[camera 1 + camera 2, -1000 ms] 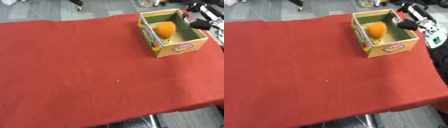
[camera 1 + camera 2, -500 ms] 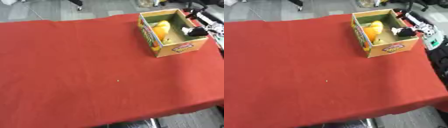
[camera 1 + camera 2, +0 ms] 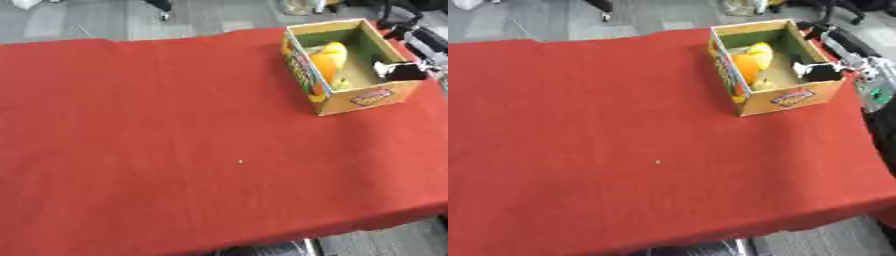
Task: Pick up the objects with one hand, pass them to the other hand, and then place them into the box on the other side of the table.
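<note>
You won't find any readable text here. The box (image 3: 350,97) carries a red label on its near side and a coloured printed strip along its left side, but neither gives you a word, brand or number you can make out.

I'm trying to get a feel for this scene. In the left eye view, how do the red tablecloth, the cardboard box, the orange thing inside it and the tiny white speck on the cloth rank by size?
Largest to smallest, as they look:
1. Red tablecloth, filling most of the view.
2. Cardboard box.
3. Orange thing inside the box, partly hidden by its wall.
4. White speck, a mere dot.
</note>
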Available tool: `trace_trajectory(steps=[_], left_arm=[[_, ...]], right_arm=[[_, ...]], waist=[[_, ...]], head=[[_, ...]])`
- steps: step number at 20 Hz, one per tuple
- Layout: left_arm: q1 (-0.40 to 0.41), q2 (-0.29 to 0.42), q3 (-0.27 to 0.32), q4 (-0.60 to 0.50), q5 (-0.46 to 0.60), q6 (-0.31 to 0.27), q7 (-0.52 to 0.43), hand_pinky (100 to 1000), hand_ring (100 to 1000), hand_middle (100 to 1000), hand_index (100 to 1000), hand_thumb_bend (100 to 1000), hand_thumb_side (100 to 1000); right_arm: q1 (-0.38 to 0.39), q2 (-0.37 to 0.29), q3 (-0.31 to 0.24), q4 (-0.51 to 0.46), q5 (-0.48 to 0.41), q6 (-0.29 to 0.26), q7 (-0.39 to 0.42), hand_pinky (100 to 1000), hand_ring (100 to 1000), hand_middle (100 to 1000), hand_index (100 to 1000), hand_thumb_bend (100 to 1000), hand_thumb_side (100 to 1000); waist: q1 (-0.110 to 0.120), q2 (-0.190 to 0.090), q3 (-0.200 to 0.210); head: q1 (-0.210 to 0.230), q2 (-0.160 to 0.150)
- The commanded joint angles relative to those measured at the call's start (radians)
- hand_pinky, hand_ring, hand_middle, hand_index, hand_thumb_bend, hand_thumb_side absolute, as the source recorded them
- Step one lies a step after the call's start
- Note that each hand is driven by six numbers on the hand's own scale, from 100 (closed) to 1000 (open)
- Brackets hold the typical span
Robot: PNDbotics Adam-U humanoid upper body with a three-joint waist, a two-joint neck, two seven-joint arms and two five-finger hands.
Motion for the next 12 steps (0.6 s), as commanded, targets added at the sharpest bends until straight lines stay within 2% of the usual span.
trace_trajectory(steps=[1,3,7,9,12], left_arm=[[-0.012,0.006,0.008,-0.022,-0.027,-0.009,0.005,883,706,611,735,304,700],[-0.011,0.005,0.009,-0.022,-0.056,-0.019,0.011,883,708,612,734,293,698],[0.0,-0.003,0.005,-0.022,-0.126,-0.04,0.032,881,707,612,732,270,692],[0.007,-0.01,-0.001,-0.022,-0.133,-0.048,0.047,881,706,612,733,263,692],[0.015,-0.019,-0.012,-0.022,-0.126,-0.059,0.059,879,703,612,733,257,692]], right_arm=[[0.056,0.011,-0.048,-0.23,-0.128,0.012,-0.068,870,830,842,910,100,436],[0.132,0.072,-0.083,-0.392,-0.207,0.041,-0.087,869,824,834,897,100,470],[0.29,0.243,-0.13,-0.693,-0.316,0.106,-0.087,866,818,828,882,100,470],[0.35,0.326,-0.13,-0.789,-0.337,0.134,-0.062,865,819,832,879,100,470],[0.423,0.437,-0.117,-0.869,-0.346,0.163,-0.015,862,814,823,867,100,470]], waist=[[-0.012,-0.019,-0.005],[-0.017,-0.02,-0.012],[-0.029,-0.022,-0.033],[-0.034,-0.027,-0.046],[-0.037,-0.034,-0.06]], head=[[0.086,-0.003],[0.128,-0.003],[0.193,-0.003],[0.216,-0.003],[0.231,-0.003]])
